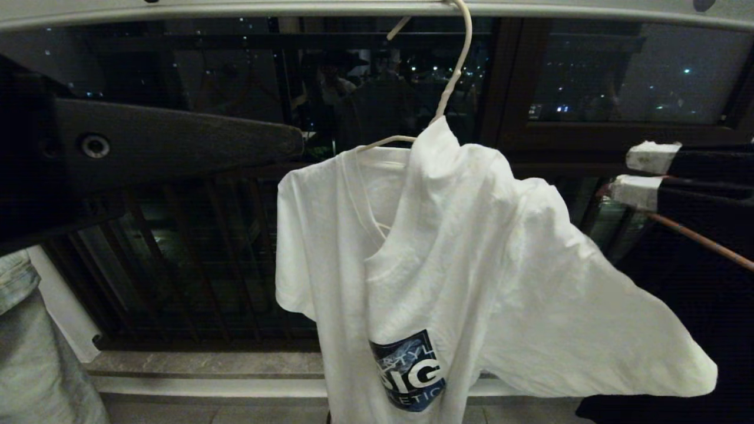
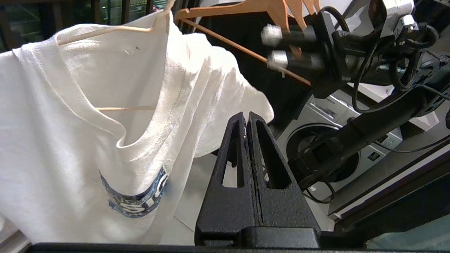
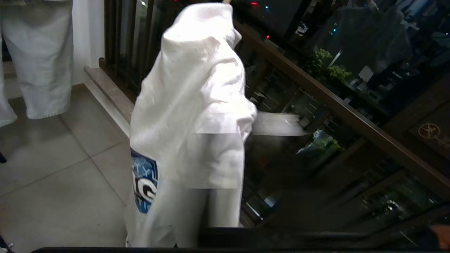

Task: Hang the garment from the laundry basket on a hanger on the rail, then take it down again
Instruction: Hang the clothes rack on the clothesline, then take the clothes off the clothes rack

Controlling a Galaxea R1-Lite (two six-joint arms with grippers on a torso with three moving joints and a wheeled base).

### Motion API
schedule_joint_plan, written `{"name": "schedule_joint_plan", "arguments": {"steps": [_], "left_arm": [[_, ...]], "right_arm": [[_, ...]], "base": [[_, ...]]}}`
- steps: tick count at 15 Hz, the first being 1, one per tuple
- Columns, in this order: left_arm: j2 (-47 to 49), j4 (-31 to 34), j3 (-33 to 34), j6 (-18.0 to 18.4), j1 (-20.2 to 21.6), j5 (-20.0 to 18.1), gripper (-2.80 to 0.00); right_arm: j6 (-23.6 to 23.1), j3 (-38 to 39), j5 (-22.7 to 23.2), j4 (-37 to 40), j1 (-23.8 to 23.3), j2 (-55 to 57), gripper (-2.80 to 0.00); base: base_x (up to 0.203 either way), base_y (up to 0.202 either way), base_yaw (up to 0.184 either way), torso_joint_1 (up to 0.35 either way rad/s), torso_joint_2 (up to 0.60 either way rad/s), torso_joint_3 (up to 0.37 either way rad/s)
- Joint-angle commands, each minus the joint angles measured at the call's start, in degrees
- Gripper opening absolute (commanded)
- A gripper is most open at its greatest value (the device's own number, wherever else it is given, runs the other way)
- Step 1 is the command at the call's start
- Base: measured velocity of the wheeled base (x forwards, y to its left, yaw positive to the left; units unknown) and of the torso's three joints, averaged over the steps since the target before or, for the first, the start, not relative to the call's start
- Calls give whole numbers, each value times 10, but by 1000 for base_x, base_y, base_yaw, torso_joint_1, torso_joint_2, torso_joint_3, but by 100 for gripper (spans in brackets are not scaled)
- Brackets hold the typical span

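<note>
The garment (image 1: 447, 265) hangs on the hanger (image 1: 453, 70), hooked over the rail (image 1: 235, 10) above. The left gripper (image 1: 294, 141) sits to its left, the right gripper (image 1: 639, 174) to its right, both apart from it; balcony bars (image 1: 177, 265) stand behind

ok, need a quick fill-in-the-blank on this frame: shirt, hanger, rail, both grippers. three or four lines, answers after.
1. The thin off-white wire hanger hooks over the pale grey metal ____.
2. The white short-sleeved T-shirt hangs on the hanger, its print coloured dark ____.
3. The left gripper holds nothing; its fingers are ____.
4. The right gripper, fingertips wrapped in white, is ____ the shirt, not touching.

Missing words: rail; blue; shut; beside
</note>
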Motion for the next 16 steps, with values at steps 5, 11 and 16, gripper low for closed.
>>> {"name": "schedule_joint_plan", "arguments": {"steps": [5, 11, 16], "left_arm": [[-2, 0, 0, -2, 0, -1, -280], [-4, 0, 0, -2, 0, -1, -280], [-8, 0, -1, -2, 0, -1, -280]], "right_arm": [[-3, 9, -6, 4, 0, -13, -280], [-4, 23, -7, 1, 0, -24, -280], [-3, 28, -10, 2, -1, -39, -280]], "base": [[0, 0, 0, 21, -39, -23], [0, 0, 0, 145, -305, -156], [0, 0, 0, 99, -194, -99]]}}
